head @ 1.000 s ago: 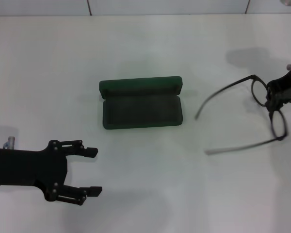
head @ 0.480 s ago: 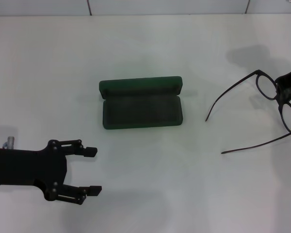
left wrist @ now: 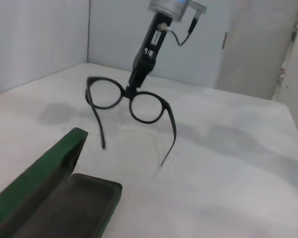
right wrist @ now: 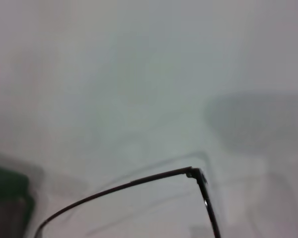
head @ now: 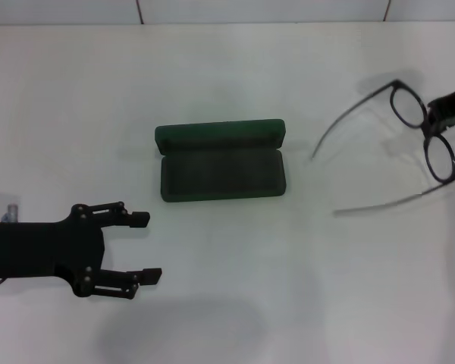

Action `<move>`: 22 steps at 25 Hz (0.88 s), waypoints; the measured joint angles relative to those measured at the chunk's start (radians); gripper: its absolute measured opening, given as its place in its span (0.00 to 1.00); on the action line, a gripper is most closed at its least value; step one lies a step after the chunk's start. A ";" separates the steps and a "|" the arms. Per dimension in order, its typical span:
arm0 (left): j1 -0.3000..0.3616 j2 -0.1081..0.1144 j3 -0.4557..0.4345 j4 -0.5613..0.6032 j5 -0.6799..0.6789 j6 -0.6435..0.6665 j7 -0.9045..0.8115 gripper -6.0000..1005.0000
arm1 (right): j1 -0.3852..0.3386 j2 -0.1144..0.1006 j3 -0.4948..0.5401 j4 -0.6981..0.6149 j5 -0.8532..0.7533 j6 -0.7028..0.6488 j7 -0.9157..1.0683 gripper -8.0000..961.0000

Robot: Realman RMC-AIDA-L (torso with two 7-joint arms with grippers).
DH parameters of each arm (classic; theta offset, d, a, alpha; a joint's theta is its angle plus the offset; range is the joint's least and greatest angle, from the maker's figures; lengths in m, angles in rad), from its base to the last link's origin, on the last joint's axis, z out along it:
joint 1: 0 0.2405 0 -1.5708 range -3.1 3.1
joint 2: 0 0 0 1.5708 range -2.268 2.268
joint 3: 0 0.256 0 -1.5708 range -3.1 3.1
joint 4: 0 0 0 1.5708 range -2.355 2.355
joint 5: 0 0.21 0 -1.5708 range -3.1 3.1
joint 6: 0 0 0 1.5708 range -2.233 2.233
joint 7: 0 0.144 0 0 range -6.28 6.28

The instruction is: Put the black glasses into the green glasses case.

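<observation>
Green and open, the green glasses case (head: pixel 221 161) sits on the white surface (head: pixel 227 303) in front of me, with its lid tipped back and the dark soft inside showing. My right claw (head: pixel 437 127) is off to my right side, up in the air, pinched shut on the middle bridge of the black glasses (head: pixel 409 152). The glasses hang above the surface, well apart from the case, with both long arms spread out and pointing toward the case. My left claw (head: pixel 143 246) waits low on my left side with its fingers spread wide, and it has nothing in it. I think the glasses are very light and thin, so they could bend or wobble if I go too fast. The lenses look smooth and could get scratched. Holding the bridge seems a good spot. The open arms may need folding, or the case might not close.
</observation>
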 joint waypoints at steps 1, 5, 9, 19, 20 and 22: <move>-0.001 -0.001 0.000 0.001 0.000 0.001 -0.009 0.87 | -0.022 0.000 0.024 -0.025 0.042 0.001 -0.028 0.07; -0.008 -0.006 0.003 -0.003 0.000 0.003 -0.042 0.87 | -0.093 0.000 0.115 -0.065 0.223 0.015 -0.191 0.07; -0.028 -0.015 0.007 -0.031 0.005 0.005 -0.063 0.87 | -0.152 0.000 0.168 -0.067 0.382 0.044 -0.350 0.07; -0.130 -0.028 0.002 -0.202 -0.004 -0.005 -0.048 0.86 | -0.216 -0.003 0.190 0.022 0.773 0.023 -0.691 0.07; -0.140 -0.032 0.000 -0.216 -0.008 -0.009 -0.040 0.86 | -0.212 0.001 0.187 0.053 0.802 0.020 -0.729 0.07; -0.159 -0.038 -0.001 -0.251 -0.020 -0.025 -0.012 0.86 | -0.202 0.011 0.185 0.110 0.848 0.019 -0.799 0.07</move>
